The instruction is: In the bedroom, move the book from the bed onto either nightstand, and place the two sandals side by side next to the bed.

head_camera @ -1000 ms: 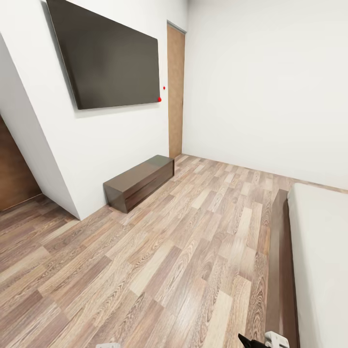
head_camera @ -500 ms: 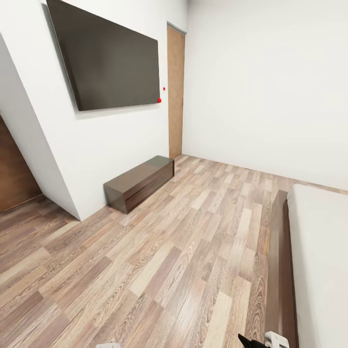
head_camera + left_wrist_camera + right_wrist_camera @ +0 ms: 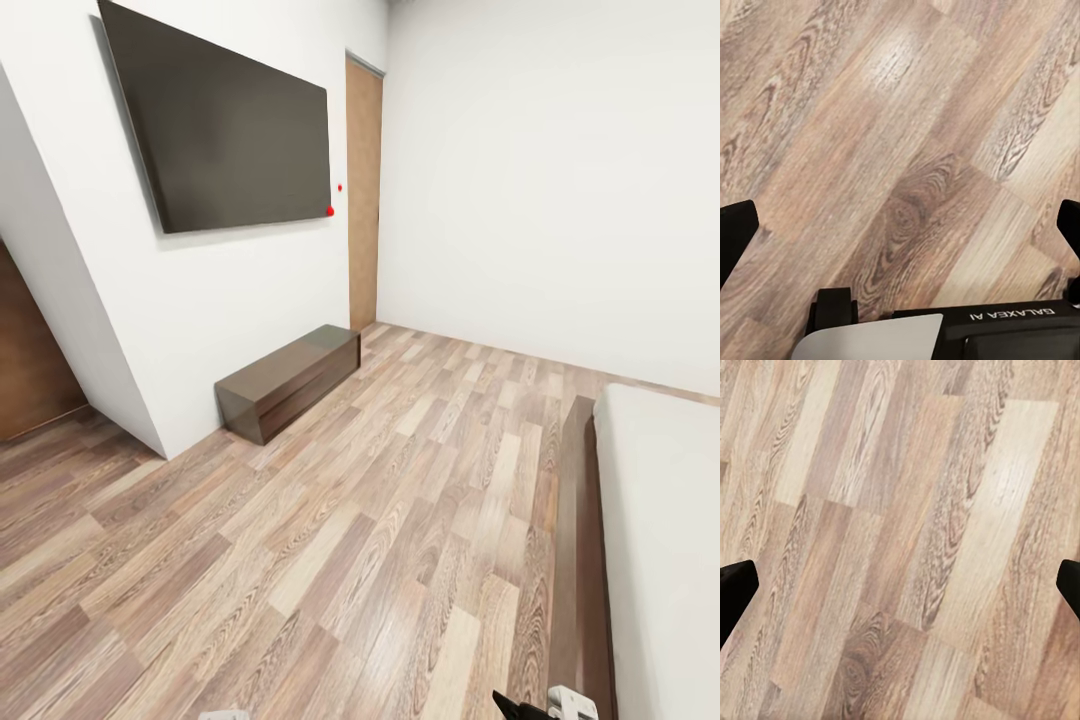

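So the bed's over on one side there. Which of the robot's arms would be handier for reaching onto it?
Probably the right. The bed runs along the right of the head view, on the same side as the right gripper. The left gripper hangs open over bare floor. The book isn't visible yet.

Pale bed (image 3: 660,520) with dark wooden frame, on bedroom's wood-plank floor (image 3: 350,520).

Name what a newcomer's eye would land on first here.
The big dark wall-mounted screen at upper left dominates. Below it, a long low dark dresser sits on the wood-plank floor against the wall. The bed, pale mattress in a dark frame, runs along the right edge.
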